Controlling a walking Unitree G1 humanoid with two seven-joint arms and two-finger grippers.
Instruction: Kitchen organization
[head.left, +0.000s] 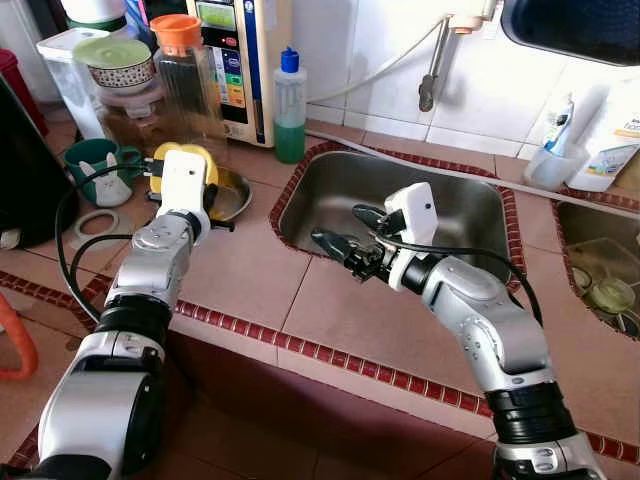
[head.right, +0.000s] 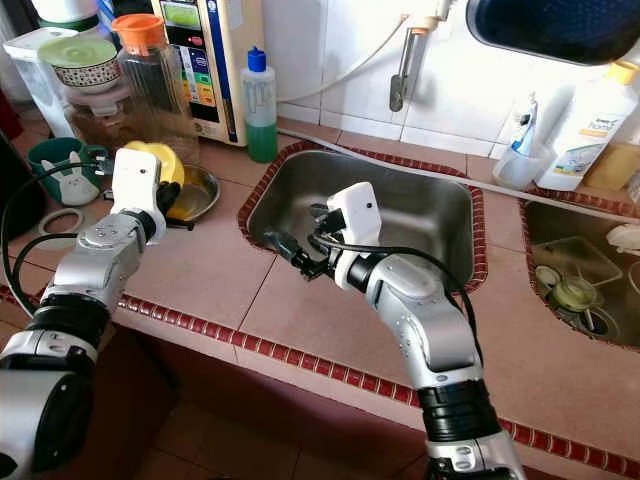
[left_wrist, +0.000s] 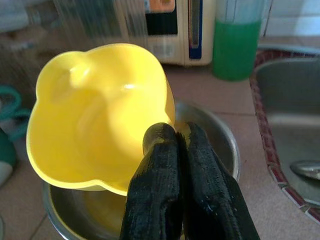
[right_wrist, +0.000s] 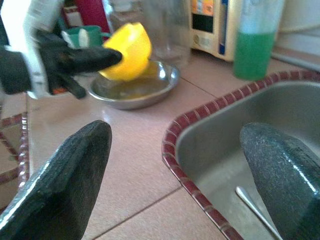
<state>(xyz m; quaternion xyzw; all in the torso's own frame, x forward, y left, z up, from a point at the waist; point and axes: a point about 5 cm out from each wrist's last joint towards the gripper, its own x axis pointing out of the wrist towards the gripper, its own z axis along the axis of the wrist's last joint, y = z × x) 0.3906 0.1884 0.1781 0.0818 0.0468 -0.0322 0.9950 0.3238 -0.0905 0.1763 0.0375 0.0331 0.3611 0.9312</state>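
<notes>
Yellow plastic bowl (left_wrist: 95, 117), lobed at the rim, is clamped at its edge by my left pincer (left_wrist: 175, 137); both black fingers are pressed together on the rim. The bowl is tilted and sits over a shallow steel dish (head.left: 232, 195) on the tiled tabletop (head.left: 250, 270), left of the sink. Whether the bowl's underside touches the dish I cannot tell.

My right pincer (head.left: 352, 232) is spread wide and holds nothing. It hangs over the near left part of the steel sink (head.left: 460, 205), fingers pointing toward the left arm. In the right wrist view a thin metal utensil (right_wrist: 257, 212) lies on the sink floor between the two fingertips; its type cannot be made out.

Behind the dish stand a clear jug with an orange lid (head.left: 185, 75), a patterned bowl with a green lid (head.left: 118, 62) stacked on other containers, and a green mug (head.left: 98, 165). A bottle of green liquid with a blue cap (head.left: 290, 105) stands at the back left corner of the sink, beside a cream-coloured appliance (head.left: 238, 60). A white ring (head.left: 95, 228) lies on the tabletop near the mug.

Right of the sink, against the wall tiles, are a clear cup (head.left: 555, 160) holding a tube and a white bottle (head.left: 610, 140). A second basin (head.left: 600, 270) at the far right contains a glass item (head.left: 612, 293).
</notes>
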